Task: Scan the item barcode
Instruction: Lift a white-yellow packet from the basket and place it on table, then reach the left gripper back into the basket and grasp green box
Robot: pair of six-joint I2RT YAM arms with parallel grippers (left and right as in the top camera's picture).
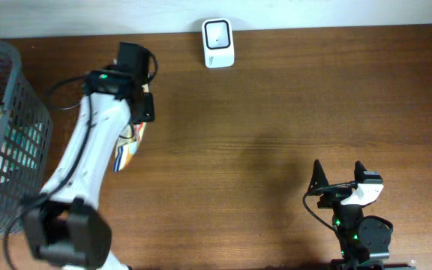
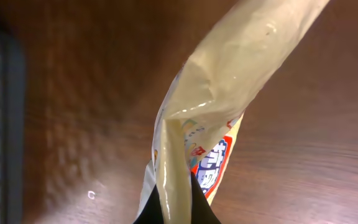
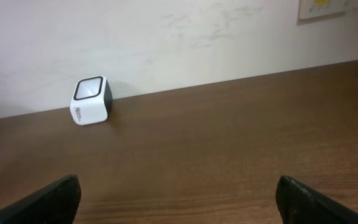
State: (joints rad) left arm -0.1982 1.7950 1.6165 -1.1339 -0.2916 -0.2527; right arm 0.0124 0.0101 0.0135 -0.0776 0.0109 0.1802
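**Overhead.** The left gripper (image 1: pixel 145 112) holds a packet (image 1: pixel 130 148) over the table (image 1: pixel 276 112). It is near the basket (image 1: pixel 6 127) and well apart from the scanner (image 1: pixel 218 43) at the far edge. The arm hides the grip. The right gripper (image 1: pixel 339 174) sits at the near edge, spread wide and holding nothing.

**Left wrist.** Only this view shows the grip: the fingers (image 2: pixel 202 210) are pressed together, pinching a fold of the cream packet, with its printed label partly in sight.

**Right wrist.** Only this view shows the scanner from the side, its window tilted upward, standing by the wall (image 3: pixel 197 43).
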